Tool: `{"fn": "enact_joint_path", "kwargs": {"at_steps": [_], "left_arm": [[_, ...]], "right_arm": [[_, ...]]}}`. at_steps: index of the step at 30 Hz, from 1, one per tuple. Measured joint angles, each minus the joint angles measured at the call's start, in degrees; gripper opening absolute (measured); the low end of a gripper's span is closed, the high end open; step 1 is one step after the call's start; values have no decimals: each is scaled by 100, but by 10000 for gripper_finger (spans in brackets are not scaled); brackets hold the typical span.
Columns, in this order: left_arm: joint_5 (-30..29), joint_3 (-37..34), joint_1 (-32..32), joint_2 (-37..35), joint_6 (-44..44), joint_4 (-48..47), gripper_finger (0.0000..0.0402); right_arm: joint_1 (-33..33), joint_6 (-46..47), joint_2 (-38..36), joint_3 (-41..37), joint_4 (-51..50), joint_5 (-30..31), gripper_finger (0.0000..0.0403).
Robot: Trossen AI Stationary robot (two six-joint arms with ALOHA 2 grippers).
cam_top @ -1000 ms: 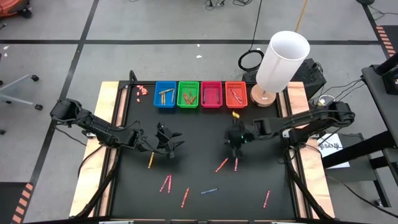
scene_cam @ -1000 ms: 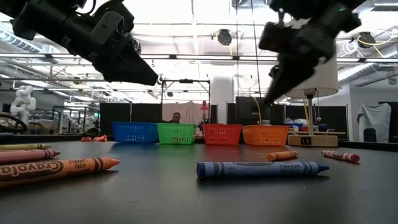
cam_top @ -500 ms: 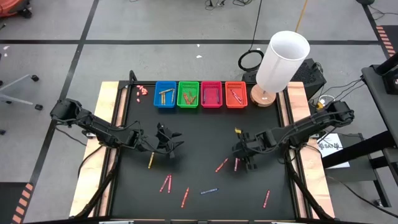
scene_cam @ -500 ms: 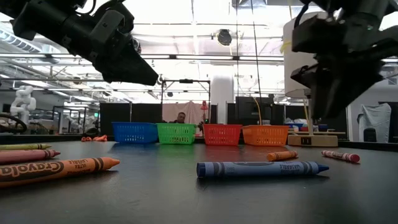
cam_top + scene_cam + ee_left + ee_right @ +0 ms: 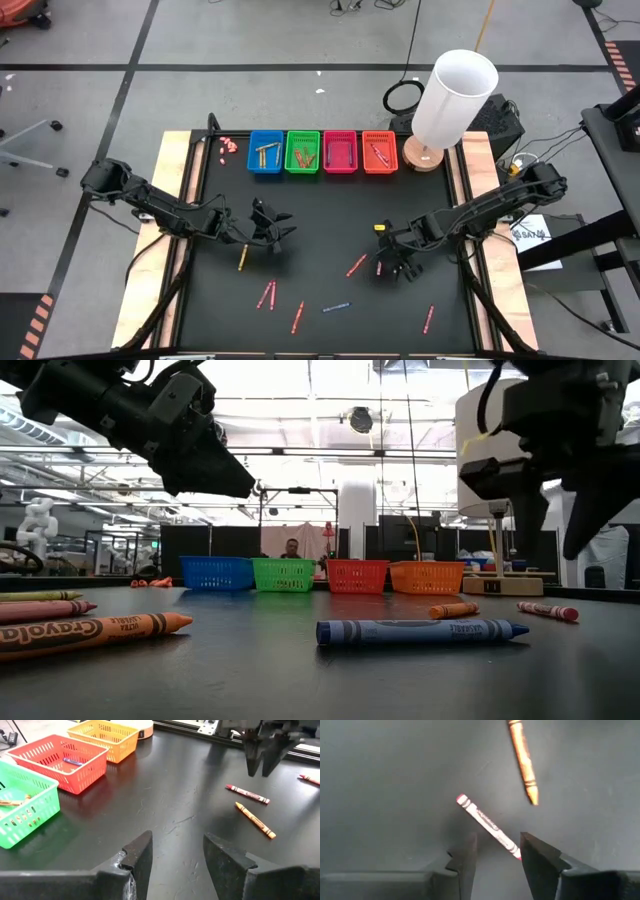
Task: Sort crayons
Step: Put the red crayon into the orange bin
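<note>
Loose crayons lie on the black table (image 5: 320,215): a yellow one (image 5: 242,258), a pink pair (image 5: 267,295), a red one (image 5: 297,317), a blue one (image 5: 336,307), an orange one (image 5: 356,265) and a red one (image 5: 380,265). My right gripper (image 5: 392,262) hangs open just above that red crayon (image 5: 487,826), whose one end runs in between the fingers without touching them. The orange crayon (image 5: 523,760) lies beyond. My left gripper (image 5: 270,232) waits open above the table's left half, with nothing between its fingers (image 5: 145,852).
Four small baskets stand in a row at the far edge: blue (image 5: 265,152), green (image 5: 302,152), pink (image 5: 340,152) and orange (image 5: 380,152), each with crayons inside. A white lamp (image 5: 455,95) stands at the far right. Another red crayon (image 5: 429,319) lies near the front right.
My right gripper has swung toward the table's near edge and slightly right, sinking a little and rolling about its pointing line. It now hangs over the red crayon, and its fingers stand wider apart than before. The crayons have not moved.
</note>
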Motion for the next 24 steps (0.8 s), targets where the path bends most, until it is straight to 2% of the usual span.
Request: {"fn": "enact_joint_path", "kwargs": {"at_steps": [6, 13, 18, 24], "left_arm": [[-8, -2, 0, 0, -20, 26, 173], [-29, -2, 0, 0, -20, 28, 173], [-88, -2, 0, 0, -20, 50, 173], [-307, -2, 2, 0, -18, 50, 173]], "right_arm": [[11, -843, 521, 0, 328, -167, 150], [-7, -1551, 990, 0, 473, -97, 135], [-68, -1693, 1201, 24, 457, -145, 106], [-79, -1701, 1266, 22, 431, -168, 34]]}}
